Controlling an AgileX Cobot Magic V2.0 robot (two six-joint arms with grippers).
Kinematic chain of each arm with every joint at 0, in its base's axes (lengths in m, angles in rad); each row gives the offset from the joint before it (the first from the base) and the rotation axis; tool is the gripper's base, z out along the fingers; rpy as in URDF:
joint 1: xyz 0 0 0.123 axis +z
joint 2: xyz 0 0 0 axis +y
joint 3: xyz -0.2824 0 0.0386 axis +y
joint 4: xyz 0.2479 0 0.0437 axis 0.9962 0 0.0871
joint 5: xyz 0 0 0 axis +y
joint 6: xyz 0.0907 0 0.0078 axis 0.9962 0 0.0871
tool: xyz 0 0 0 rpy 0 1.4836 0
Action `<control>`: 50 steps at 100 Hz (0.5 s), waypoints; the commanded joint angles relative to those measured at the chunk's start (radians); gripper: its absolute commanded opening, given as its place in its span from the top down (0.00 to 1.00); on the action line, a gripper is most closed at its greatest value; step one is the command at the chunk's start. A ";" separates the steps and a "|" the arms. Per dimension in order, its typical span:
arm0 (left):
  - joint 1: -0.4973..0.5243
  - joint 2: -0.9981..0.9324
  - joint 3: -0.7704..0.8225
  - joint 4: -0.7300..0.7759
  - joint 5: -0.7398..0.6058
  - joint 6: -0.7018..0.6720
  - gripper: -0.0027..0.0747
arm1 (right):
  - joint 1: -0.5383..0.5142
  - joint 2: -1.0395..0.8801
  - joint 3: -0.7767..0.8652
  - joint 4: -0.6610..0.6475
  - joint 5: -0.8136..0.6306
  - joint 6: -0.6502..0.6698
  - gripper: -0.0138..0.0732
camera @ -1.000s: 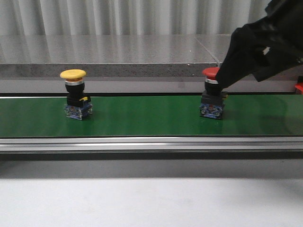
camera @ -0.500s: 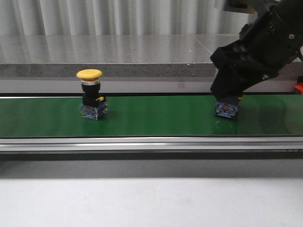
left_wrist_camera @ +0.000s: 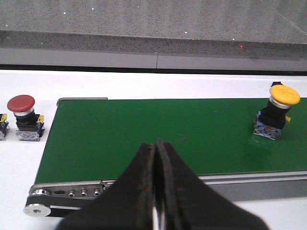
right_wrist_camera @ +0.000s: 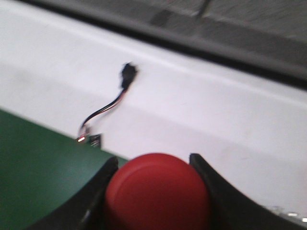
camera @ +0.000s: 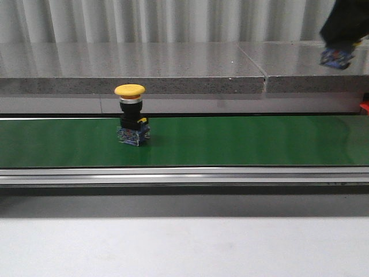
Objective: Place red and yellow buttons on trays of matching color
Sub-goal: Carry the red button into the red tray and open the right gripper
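Observation:
A yellow button (camera: 130,121) stands upright on the green belt (camera: 230,141), left of centre; the left wrist view shows the same yellow button (left_wrist_camera: 276,112). My right gripper (camera: 345,26) is high at the top right, shut on a red button whose blue base (camera: 336,56) hangs below it. In the right wrist view the red cap (right_wrist_camera: 156,196) fills the gap of the right gripper (right_wrist_camera: 153,160). My left gripper (left_wrist_camera: 156,143) is shut on nothing, above the belt's near edge. A second red button (left_wrist_camera: 24,117) stands on the white surface beside the belt's end. No tray shows clearly.
A grey stone ledge (camera: 132,66) runs behind the belt, and an aluminium rail (camera: 184,175) along its front. A small red bit (camera: 364,107) shows at the right edge, too little to identify. A thin wire with a connector (right_wrist_camera: 108,108) lies on the white surface.
The yellow button has ridden right along the belt. My right gripper came down over the red button, shut on it and lifted it off the belt to the upper right.

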 commanded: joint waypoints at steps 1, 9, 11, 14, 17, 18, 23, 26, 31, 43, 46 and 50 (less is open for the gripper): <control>-0.007 0.004 -0.028 -0.015 -0.078 -0.007 0.99 | -0.104 -0.040 -0.076 0.017 -0.067 0.001 0.90; -0.007 0.004 -0.028 -0.015 -0.078 -0.007 0.99 | -0.203 -0.015 -0.129 0.017 -0.086 0.001 0.90; -0.007 0.004 -0.028 -0.015 -0.078 -0.007 0.99 | -0.224 -0.009 -0.143 0.017 -0.088 0.001 0.90; -0.007 0.004 -0.028 -0.015 -0.078 -0.007 0.99 | -0.252 0.007 -0.162 0.017 -0.090 0.001 0.90; -0.007 0.004 -0.028 -0.015 -0.078 -0.007 0.99 | -0.278 0.021 -0.182 0.017 -0.089 0.001 0.90; -0.007 0.004 -0.028 -0.015 -0.078 -0.007 0.99 | -0.290 0.025 -0.191 0.017 -0.088 0.001 0.90; -0.007 0.004 -0.028 -0.015 -0.078 -0.007 0.99 | -0.329 0.059 -0.224 0.017 -0.085 0.001 0.90; -0.007 0.004 -0.028 -0.015 -0.078 -0.007 0.99 | -0.348 0.076 -0.242 0.017 -0.084 0.001 0.90; -0.007 0.004 -0.028 -0.015 -0.078 -0.007 0.99 | -0.375 0.110 -0.274 0.017 -0.084 0.001 0.90; -0.007 0.004 -0.028 -0.015 -0.078 -0.007 0.99 | -0.408 0.195 -0.347 0.017 -0.095 0.001 0.90; -0.007 0.004 -0.028 -0.015 -0.078 -0.007 0.99 | -0.413 0.217 -0.370 0.017 -0.097 0.001 0.90; -0.007 0.004 -0.028 -0.015 -0.078 -0.007 0.99 | -0.416 0.252 -0.393 0.016 -0.097 0.001 0.90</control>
